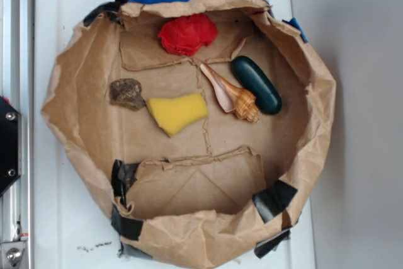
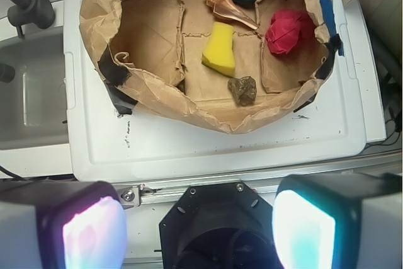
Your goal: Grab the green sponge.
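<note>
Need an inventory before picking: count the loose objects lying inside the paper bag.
5: red wad at the back, dark green capsule right, seashell beside it, yellow sponge center, rock left. None seems hidden.

The yellow sponge — ragged wedge — lies flat, mid-bag.

A white plastic lid lies ahead of the end effector, carrying a brown paper basin. A grey sink sits ahead-left.
</note>
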`<state>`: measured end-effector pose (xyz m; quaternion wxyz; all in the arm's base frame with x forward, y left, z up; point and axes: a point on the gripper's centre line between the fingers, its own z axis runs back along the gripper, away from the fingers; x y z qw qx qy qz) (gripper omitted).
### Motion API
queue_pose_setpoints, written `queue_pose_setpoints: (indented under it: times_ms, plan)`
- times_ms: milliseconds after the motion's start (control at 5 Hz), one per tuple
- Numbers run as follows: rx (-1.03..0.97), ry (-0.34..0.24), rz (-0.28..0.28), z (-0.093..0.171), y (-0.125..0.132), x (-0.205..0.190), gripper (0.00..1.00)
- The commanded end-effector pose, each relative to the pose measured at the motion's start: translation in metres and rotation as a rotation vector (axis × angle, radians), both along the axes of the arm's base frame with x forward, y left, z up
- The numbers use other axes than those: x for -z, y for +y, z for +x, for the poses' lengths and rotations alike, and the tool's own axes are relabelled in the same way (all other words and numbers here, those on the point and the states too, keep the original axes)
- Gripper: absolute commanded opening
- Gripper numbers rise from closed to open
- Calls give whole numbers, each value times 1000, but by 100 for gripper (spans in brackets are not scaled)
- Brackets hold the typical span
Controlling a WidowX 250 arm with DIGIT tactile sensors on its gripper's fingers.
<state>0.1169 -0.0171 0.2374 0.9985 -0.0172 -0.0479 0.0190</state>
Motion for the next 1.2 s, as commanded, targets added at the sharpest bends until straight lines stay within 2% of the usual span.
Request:
queue_pose_setpoints:
  times_ms: [0, 200, 600, 1000]
  plan:
    - [0, 0, 0, 0, 0, 0, 100]
    - [-10, 2, -16, 43, -3, 6, 100]
    - [-42, -9, -6, 82, 2, 16, 100]
    - [-63, -42, -36, 110, -1, 25, 100]
